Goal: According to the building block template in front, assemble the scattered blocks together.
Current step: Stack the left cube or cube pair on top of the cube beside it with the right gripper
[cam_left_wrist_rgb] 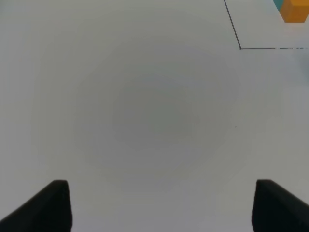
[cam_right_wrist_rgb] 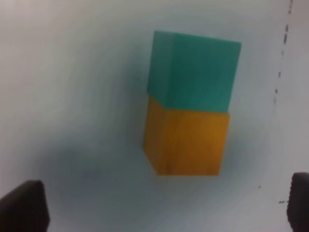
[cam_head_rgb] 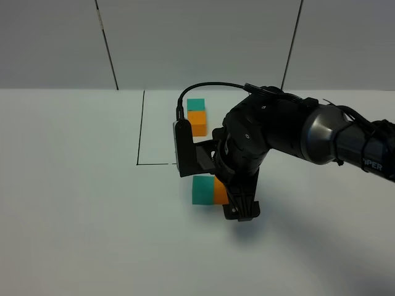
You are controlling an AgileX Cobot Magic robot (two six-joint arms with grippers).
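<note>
Bare white table [cam_head_rgb: 80, 246] lies nearest the high camera and is the largest surface on view. Next in size, your right arm [cam_head_rgb: 278, 132] reaches in over the black outline [cam_head_rgb: 140, 129] drawn on the table and hides that outline's right part. Inside the outline, toward its far line, sits the building block template [cam_head_rgb: 197, 120]. Its teal half is on the far side and its orange half on the near side, and the two are joined.

Scattered blocks: you will find the teal cube [cam_head_rgb: 202, 190] and the orange cube [cam_head_rgb: 220, 191] outside the outline, just past its near line. They touch face to face and lie side by side along that line, teal toward the outline's left corner. The arm partly hides the orange cube in the high view.

Right gripper [cam_right_wrist_rgb: 161, 212]: it stands outside the outline at the orange end of the pair. Its fingertips [cam_right_wrist_rgb: 21, 208] are spread wide. The wrist view shows both cubes ahead of the tips and clear of them. It holds nothing.

Left gripper [cam_left_wrist_rgb: 161, 208]: it is outside the outline, off the near left corner. Its fingertips [cam_left_wrist_rgb: 50, 208] are spread over bare table with nothing between them.
</note>
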